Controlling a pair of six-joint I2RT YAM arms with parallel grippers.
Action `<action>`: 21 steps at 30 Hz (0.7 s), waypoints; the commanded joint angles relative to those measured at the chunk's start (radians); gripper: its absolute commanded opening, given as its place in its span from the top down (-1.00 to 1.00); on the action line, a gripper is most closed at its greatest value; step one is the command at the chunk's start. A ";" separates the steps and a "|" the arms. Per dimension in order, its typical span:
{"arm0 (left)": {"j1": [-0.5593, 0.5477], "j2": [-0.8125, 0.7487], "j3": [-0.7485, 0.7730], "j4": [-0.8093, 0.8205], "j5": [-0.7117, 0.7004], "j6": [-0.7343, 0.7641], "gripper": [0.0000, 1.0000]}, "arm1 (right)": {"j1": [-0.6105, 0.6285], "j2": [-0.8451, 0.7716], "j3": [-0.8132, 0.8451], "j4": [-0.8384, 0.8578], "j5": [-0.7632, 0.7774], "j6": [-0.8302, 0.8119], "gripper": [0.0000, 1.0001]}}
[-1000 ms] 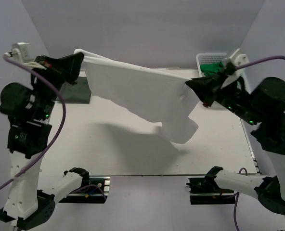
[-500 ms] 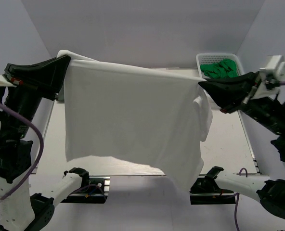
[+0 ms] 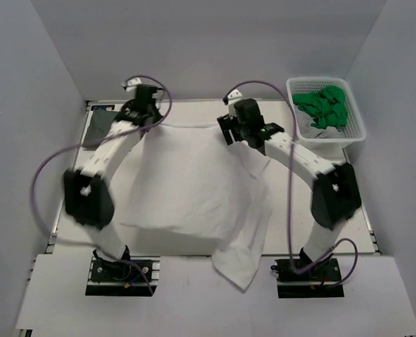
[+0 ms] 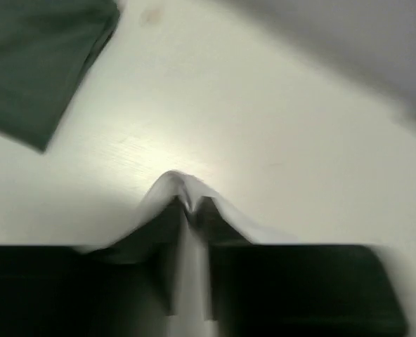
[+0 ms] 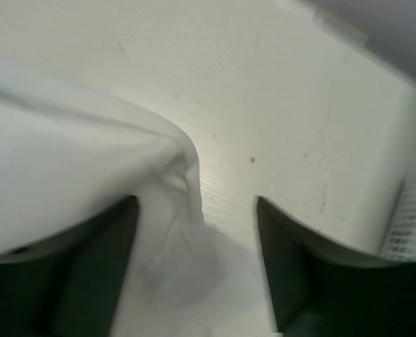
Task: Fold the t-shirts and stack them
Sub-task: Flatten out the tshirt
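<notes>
Two grippers meet the far hem of the white t-shirt, which is still coming down over the middle of the table, its far hem a little short of the far edge. The left gripper has its fingers nearly together, pinching a narrow raised ridge of white cloth. The right gripper has its fingers spread wide, with the cloth lying loose between them and bunched against one finger, not clamped. The dark t-shirt lies folded flat at the far-left corner, close beside the left gripper. A basket holding green items stands at the far-right corner.

Judged state: the white shirt is still being laid out for folding, but not squarely. Its right side is rumpled, and one corner hangs over the near edge.

Risks:
- If the left gripper rises before its fingers part fully, the pinched ridge would lift with it and crease the hem.
- The overhanging corner could drag the cloth off the near edge.
- Folding over the rumpled right side would trap wrinkles and skew the stack.
</notes>
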 commanded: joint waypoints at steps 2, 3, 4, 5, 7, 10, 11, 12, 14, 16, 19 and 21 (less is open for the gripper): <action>0.012 0.345 0.322 -0.350 -0.136 -0.083 -0.24 | -0.058 0.233 0.173 -0.110 0.044 0.080 -0.81; 0.012 0.401 0.383 -0.402 -0.136 -0.083 -0.38 | -0.061 0.240 0.228 -0.130 0.035 0.083 -0.81; 0.012 0.468 0.433 -0.463 -0.152 -0.083 -0.96 | -0.064 0.237 0.224 -0.130 0.031 0.088 -0.81; 0.012 0.479 0.482 -0.464 -0.152 -0.083 -1.00 | -0.064 0.199 0.198 -0.113 0.024 0.089 -0.81; 0.012 0.461 0.459 -0.409 -0.113 -0.060 -1.00 | -0.068 0.166 0.141 -0.084 0.010 0.100 -0.81; 0.012 0.360 0.279 -0.271 -0.007 -0.019 -1.00 | -0.072 0.071 0.037 -0.098 -0.016 0.155 -0.81; 0.003 0.310 0.242 -0.245 0.013 -0.018 -1.00 | -0.072 0.059 0.020 -0.103 -0.022 0.180 -0.81; -0.006 0.288 0.209 -0.225 0.022 -0.009 -1.00 | -0.072 0.021 0.003 -0.112 -0.033 0.187 -0.81; -0.017 0.254 0.120 -0.162 0.058 0.002 -1.00 | -0.074 -0.002 -0.068 -0.122 -0.070 0.236 -0.81; -0.017 0.231 0.036 -0.105 0.172 0.026 -1.00 | -0.077 -0.047 -0.127 -0.130 -0.088 0.261 -0.81; -0.017 0.240 -0.029 -0.053 0.262 0.026 -1.00 | -0.084 -0.087 -0.223 -0.135 -0.084 0.339 -0.81; -0.017 0.260 -0.050 -0.030 0.300 0.026 -1.00 | -0.094 -0.107 -0.285 -0.147 -0.091 0.362 -0.81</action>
